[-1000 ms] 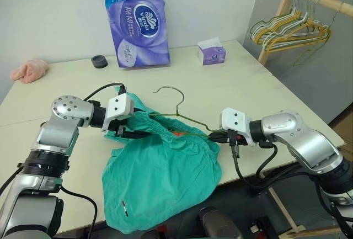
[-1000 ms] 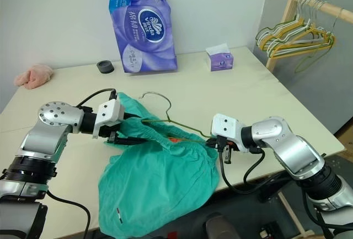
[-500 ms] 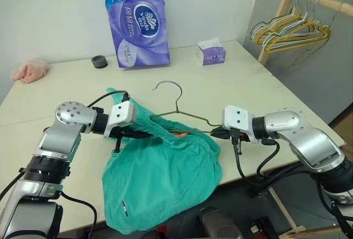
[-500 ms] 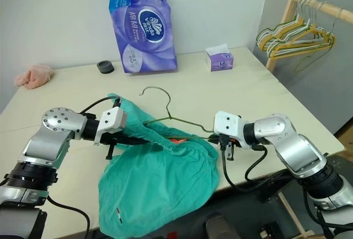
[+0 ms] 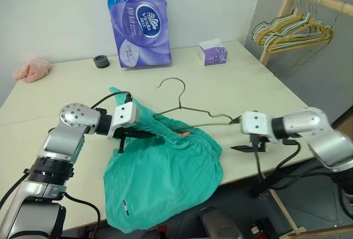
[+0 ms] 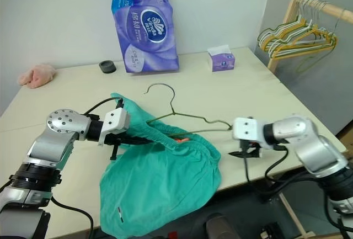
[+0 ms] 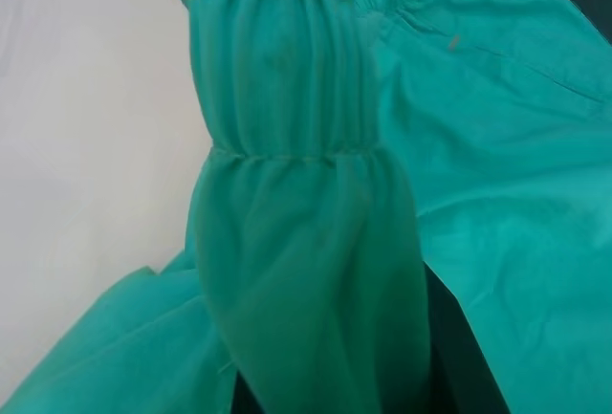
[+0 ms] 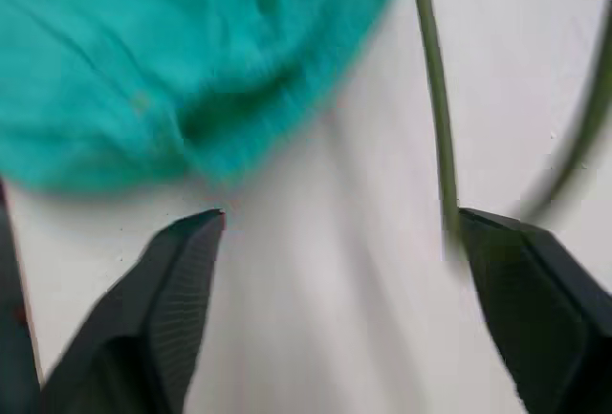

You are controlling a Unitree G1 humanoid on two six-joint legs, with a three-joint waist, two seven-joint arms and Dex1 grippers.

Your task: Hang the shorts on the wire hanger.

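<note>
The teal shorts (image 5: 165, 178) lie over the table's front edge, their lower half hanging off it. My left gripper (image 5: 138, 134) is shut on the shorts' gathered waistband (image 7: 277, 98), which drapes over its fingers in the left wrist view. The olive wire hanger (image 5: 180, 100) lies on the table with one arm tucked into the waistband and its hook pointing away from me. My right gripper (image 5: 237, 134) stands open just right of the shorts. The hanger's bare end (image 8: 435, 98) passes close by one of its fingers (image 8: 535, 290), and nothing is between them.
A purple tissue-roll pack (image 5: 138, 18) stands at the back, with a black ring (image 5: 101, 61), a small tissue box (image 5: 212, 55) and a pink cloth (image 5: 32, 69) nearby. A wooden rack with several hangers (image 5: 292, 29) stands to the right, beyond the table (image 5: 265, 84).
My right gripper has opened, let go of the hanger's end and drawn away to the right. The left gripper has kept its place on the waistband.
</note>
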